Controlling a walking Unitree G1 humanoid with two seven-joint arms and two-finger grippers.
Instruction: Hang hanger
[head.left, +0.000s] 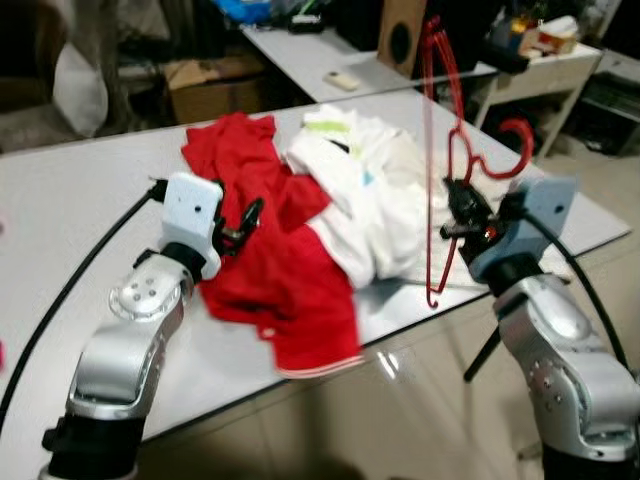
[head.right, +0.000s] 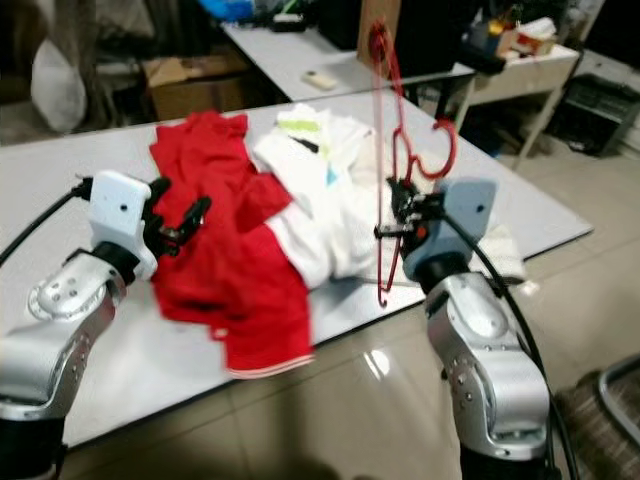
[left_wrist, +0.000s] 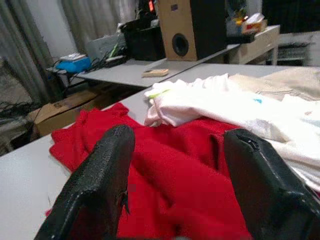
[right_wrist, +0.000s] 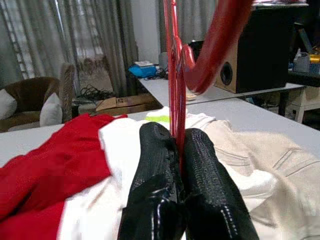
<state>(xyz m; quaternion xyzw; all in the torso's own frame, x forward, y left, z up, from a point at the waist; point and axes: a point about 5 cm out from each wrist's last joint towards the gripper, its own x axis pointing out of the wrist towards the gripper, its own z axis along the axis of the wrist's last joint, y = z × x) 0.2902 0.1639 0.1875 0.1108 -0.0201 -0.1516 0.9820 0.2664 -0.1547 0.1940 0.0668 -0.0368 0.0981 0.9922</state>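
A red plastic hanger (head.left: 440, 150) stands upright above the table's right part, its hook (head.left: 505, 150) curving to the right. My right gripper (head.left: 462, 212) is shut on the hanger's neck; in the right wrist view the two fingers (right_wrist: 160, 165) pinch the red bar (right_wrist: 175, 90). On the grey table (head.left: 80, 190) lie a red garment (head.left: 270, 260) and, to its right, a white garment (head.left: 370, 200). My left gripper (head.left: 240, 225) hovers open just over the red garment (left_wrist: 170, 165), nothing between its fingers (left_wrist: 100, 185).
A second grey table (head.left: 310, 60) stands behind with a small remote (head.left: 342, 80) on it. A wooden speaker (head.left: 402, 35) and a white side table (head.left: 545, 70) are at the back right. A cardboard box (head.left: 215, 85) sits behind. Tiled floor lies in front.
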